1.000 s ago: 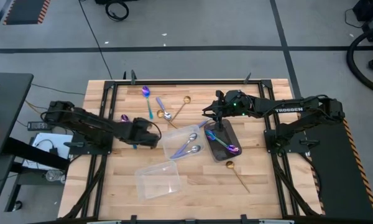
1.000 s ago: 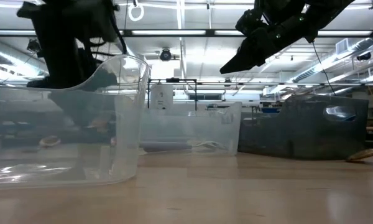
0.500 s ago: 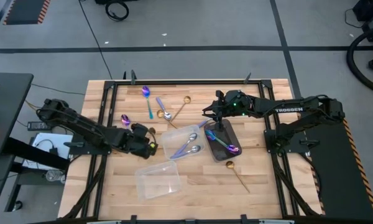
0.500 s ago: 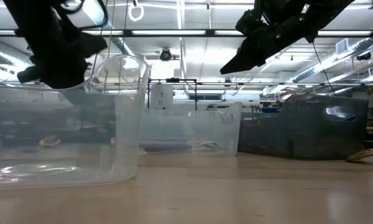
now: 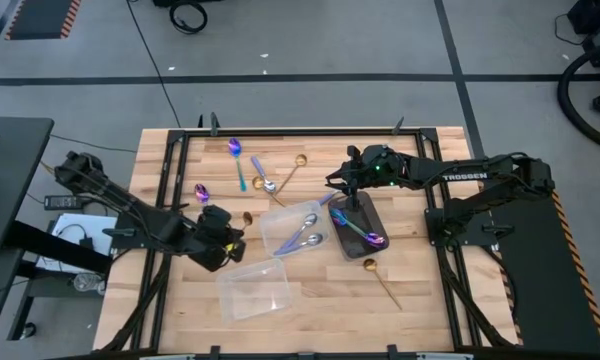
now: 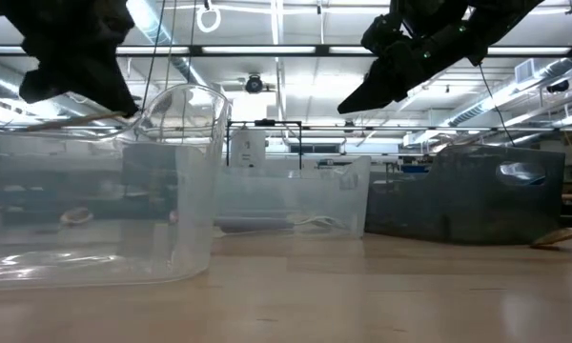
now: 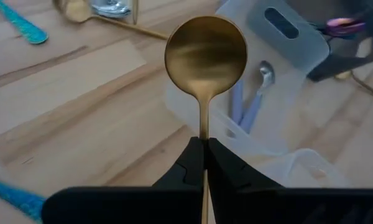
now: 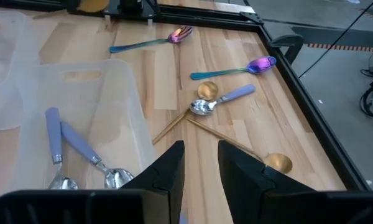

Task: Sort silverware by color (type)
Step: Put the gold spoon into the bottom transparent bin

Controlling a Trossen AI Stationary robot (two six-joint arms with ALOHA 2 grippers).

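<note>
Now the left gripper (image 7: 204,163) is clamped on a gold spoon (image 7: 205,56) by its thin handle, the round bowl sticking out ahead of the closed fingertips. It hangs beside the near clear container (image 5: 255,288); the far clear container (image 5: 292,229), ahead of the spoon's bowl, holds two lavender-handled spoons (image 7: 248,99). Farther off, the right gripper (image 5: 346,186) hovers with its fingers (image 8: 168,168) parted and empty — above the dark tray (image 5: 351,245) with iridescent spoons (image 5: 358,229) inside.
</note>
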